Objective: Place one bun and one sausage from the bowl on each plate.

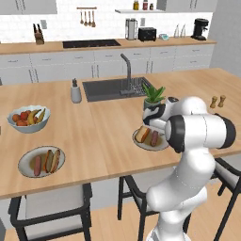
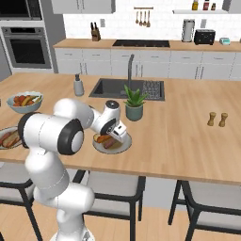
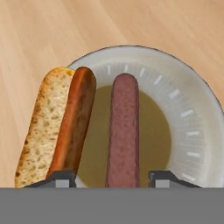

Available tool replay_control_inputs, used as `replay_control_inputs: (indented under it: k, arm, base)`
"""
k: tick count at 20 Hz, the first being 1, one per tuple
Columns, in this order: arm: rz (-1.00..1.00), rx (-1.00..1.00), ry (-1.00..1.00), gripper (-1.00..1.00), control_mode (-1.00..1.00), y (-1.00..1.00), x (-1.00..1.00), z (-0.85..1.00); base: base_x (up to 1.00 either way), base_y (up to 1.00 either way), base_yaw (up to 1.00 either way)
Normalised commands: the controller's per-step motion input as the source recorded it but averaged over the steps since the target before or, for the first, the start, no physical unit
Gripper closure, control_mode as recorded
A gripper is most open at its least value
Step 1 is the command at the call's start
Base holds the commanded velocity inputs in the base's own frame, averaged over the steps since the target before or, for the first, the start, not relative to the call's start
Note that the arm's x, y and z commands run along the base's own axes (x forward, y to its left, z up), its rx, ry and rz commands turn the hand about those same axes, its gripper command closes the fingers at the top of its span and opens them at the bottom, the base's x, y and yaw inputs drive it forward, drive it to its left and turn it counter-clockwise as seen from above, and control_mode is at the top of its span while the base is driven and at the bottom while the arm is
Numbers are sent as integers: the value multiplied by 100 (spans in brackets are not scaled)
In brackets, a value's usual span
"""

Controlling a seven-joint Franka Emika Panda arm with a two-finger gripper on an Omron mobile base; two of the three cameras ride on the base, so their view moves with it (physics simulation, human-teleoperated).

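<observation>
A small plate (image 3: 188,113) with a grey rim and brownish-olive centre lies right under my gripper (image 3: 113,178). On it a bun (image 3: 41,131) rests on its side, brown crust toward the middle. Beside the bun lies a dark red sausage (image 3: 124,127), between my spread fingertips (image 3: 61,177) with a gap on both sides. The gripper is open and holds nothing. From the base cameras the gripper (image 1: 151,125) (image 2: 116,136) hovers low over this plate (image 1: 162,145) (image 2: 123,147) near the counter's front edge. Another plate (image 1: 22,162) (image 2: 4,130), far to the left, holds a sausage and buns.
A white fruit bowl (image 1: 28,123) stands behind the left plate. A potted plant (image 1: 154,98) stands just beyond the plate, and the sink (image 1: 110,89) and a soap dispenser (image 1: 75,92) lie further back. Salt and pepper shakers (image 1: 217,100) stand at the right, stools (image 1: 52,204) below the counter edge.
</observation>
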Motion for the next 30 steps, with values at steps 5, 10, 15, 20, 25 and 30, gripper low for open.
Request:
replay_control_inputs:
  k: [5, 10, 15, 20, 25, 30]
  arm:
    - [0, 0, 0, -100, -100, 0, 0, 0]
    - [0, 0, 0, -100, -100, 0, 0, 5]
    - [2, -4, 0, -100, -100, 3, -34, 72]
    - [17, -18, -8, -100, -100, 54, -86, 82]
    - [14, -36, -3, -100, -100, 98, -87, 56]
    - [12, -36, 1, -100, -100, 100, -67, 41]
  base:
    - [0, 0, 0]
    - [0, 0, 0]
    - [0, 0, 0]
    - [0, 0, 0]
    - [0, 0, 0]
    - [0, 0, 0]
